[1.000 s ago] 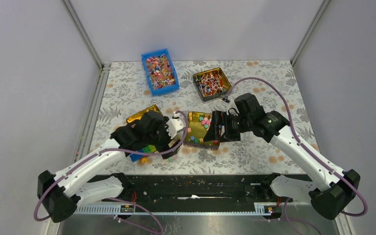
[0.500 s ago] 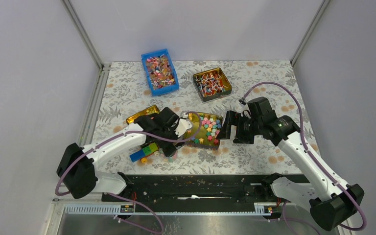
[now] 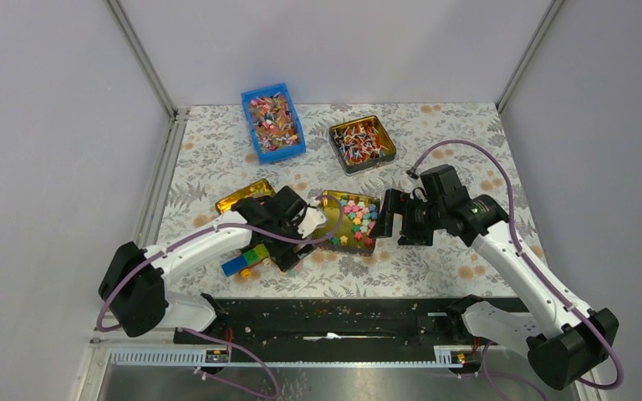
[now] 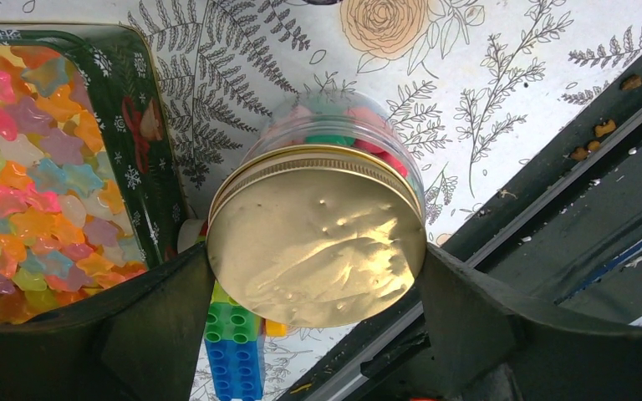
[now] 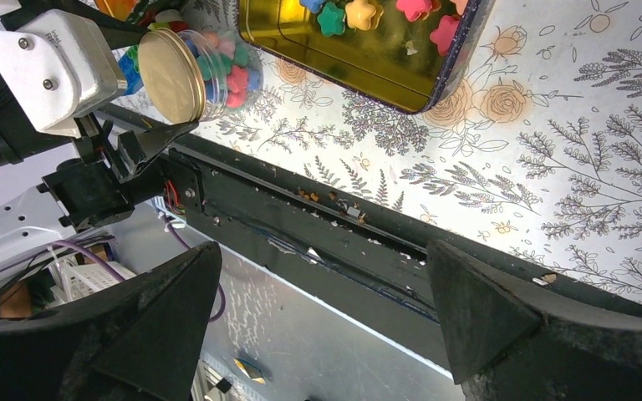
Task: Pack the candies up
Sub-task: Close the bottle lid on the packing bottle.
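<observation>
Gold-lidded clear jar [image 4: 318,234] of star candies [image 5: 232,79] stays clamped in the left gripper [image 4: 313,263]; right gripper [image 5: 324,251], wide and empty, has left the gold tin [image 5: 343,54]: packing seemingly done.

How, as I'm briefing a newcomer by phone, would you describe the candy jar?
On the floral table, find the left gripper. The jar lies between its fingers: clear, gold lid, coloured candies inside, unlike the open tins nearby.

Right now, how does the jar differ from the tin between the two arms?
The jar is capped with a gold lid; the tin is open. The jar is held upright in the left gripper; the tin lies flat on the table, ungripped. Both hold star-shaped candies.
</observation>
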